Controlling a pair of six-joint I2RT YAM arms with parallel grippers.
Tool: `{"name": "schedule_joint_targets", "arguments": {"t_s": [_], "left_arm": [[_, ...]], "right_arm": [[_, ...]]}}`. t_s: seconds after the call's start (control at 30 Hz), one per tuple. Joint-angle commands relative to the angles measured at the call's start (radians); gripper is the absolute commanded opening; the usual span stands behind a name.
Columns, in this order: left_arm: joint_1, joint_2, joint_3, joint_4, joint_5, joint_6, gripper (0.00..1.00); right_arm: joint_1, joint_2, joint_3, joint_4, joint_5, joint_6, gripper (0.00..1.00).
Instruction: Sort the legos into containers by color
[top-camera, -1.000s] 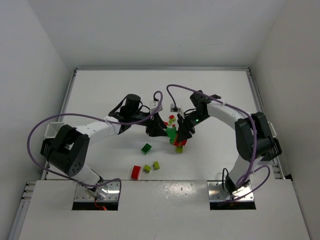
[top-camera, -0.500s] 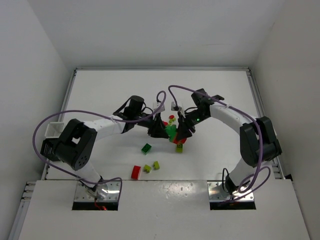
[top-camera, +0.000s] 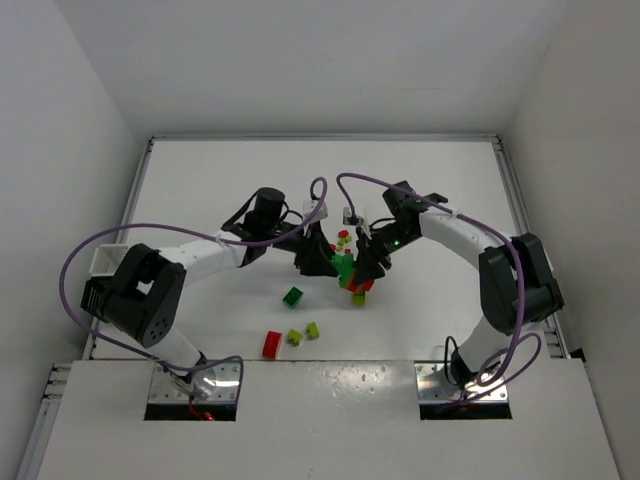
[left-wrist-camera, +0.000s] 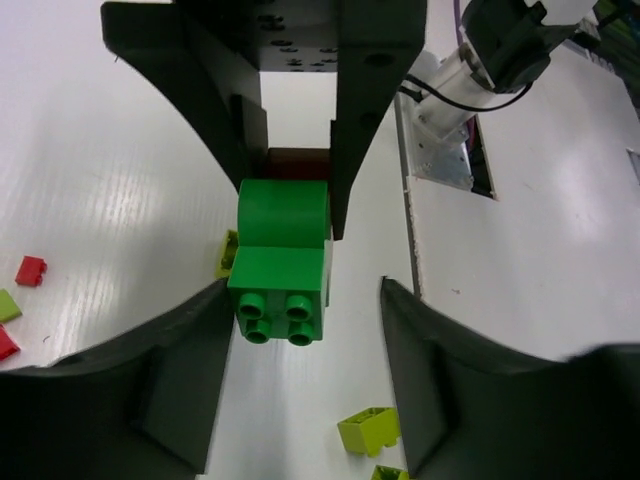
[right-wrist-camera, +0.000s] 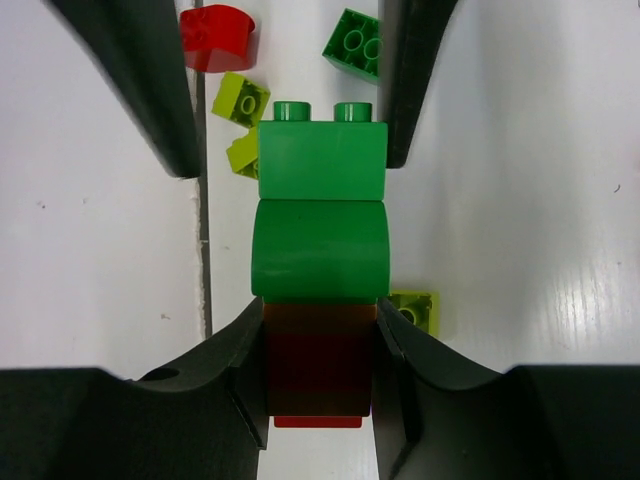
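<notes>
My right hand (right-wrist-camera: 318, 365) clamps the lego stack (right-wrist-camera: 320, 230) by its red base. My left hand (left-wrist-camera: 305, 330) straddles the green end brick (left-wrist-camera: 280, 285), unclenched. It's light, rigid, slick plastic, so I should pinch the flat sides.

No text, label, brand, number or sign could be read in any view; the legos (right-wrist-camera: 320, 240) and the white table (top-camera: 200, 190) were plain.
</notes>
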Motion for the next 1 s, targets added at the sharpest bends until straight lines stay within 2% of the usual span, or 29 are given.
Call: {"name": "schedule_joint_targets", "arguments": {"t_s": [0.0,0.07,0.1,0.27,0.37,0.57,0.77,0.97], "left_arm": [[0.005,-0.039,0.007,0.047,0.047,-0.001,0.59],[0.005,-0.030,0.007,0.047,0.047,-0.001,0.48],[0.005,-0.030,0.007,0.047,0.047,-0.001,0.38],[0.005,-0.021,0.007,0.036,0.047,0.010,0.14],[0.035,-0.021,0.007,-0.028,0.047,0.063,0.09],[0.130,-0.007,-0.012,-0.189,0.037,0.246,0.08],[0.140,0.013,-0.030,-0.202,0.038,0.277,0.08],[0.121,0.013,-0.041,-0.202,0.075,0.268,0.08]], "right_arm": [[0.006,-0.022,0.012,0.019,-0.046,-0.022,0.04],[0.006,-0.022,0.012,0.019,-0.046,-0.022,0.04],[0.006,-0.022,0.012,0.019,-0.046,-0.022,0.04],[0.006,-0.031,0.001,0.019,-0.046,-0.022,0.04],[-0.003,-0.040,-0.020,0.019,-0.037,-0.022,0.04],[-0.004,-0.063,-0.066,0.010,-0.017,-0.031,0.04],[0.006,-0.027,-0.067,0.051,0.001,0.004,0.04],[0.006,0.055,-0.048,0.194,0.032,0.188,0.04]]}}
